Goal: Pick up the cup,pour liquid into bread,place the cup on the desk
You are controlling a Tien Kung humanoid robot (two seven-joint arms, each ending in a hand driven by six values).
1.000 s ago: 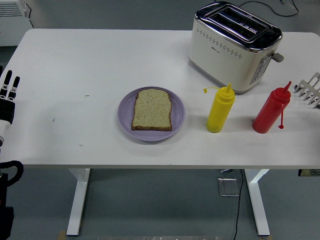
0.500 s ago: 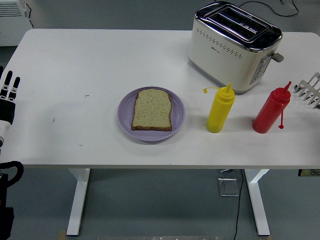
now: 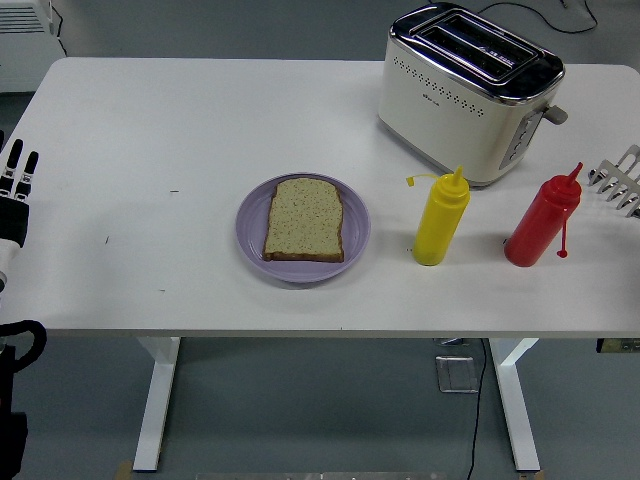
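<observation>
A: Starting at the near edge of the white desk point(image 3: 200, 300), what shows first?

B: At the far left edge the left hand point(image 3: 14, 195) pokes in, its dark fingers point(image 3: 18, 165) straight and side by side, pointing away from the robot, holding nothing. It sits at the desk's left border, well apart from everything else.

A: And in the middle?

B: A lilac plate point(image 3: 250, 225) lies flat, with one slice of bread point(image 3: 304, 219) lying on it, crust all around, inside the rim.

A: Where are the bottles?

B: Right of the plate stands a yellow squeeze bottle point(image 3: 440, 220), upright, its small cap hanging off to the left of the nozzle. Further right a red squeeze bottle point(image 3: 541, 218) stands leaning a little to the right, its cap dangling down its right side. The two are apart, not touching.

A: What about the right hand point(image 3: 618, 180)?

B: It is out of view; only a pale metal rack shows at the right edge, near the red bottle but clear of it.

A: Farther back?

B: A cream and chrome toaster point(image 3: 465, 95) stands behind the yellow bottle, set at an angle, slots up
</observation>
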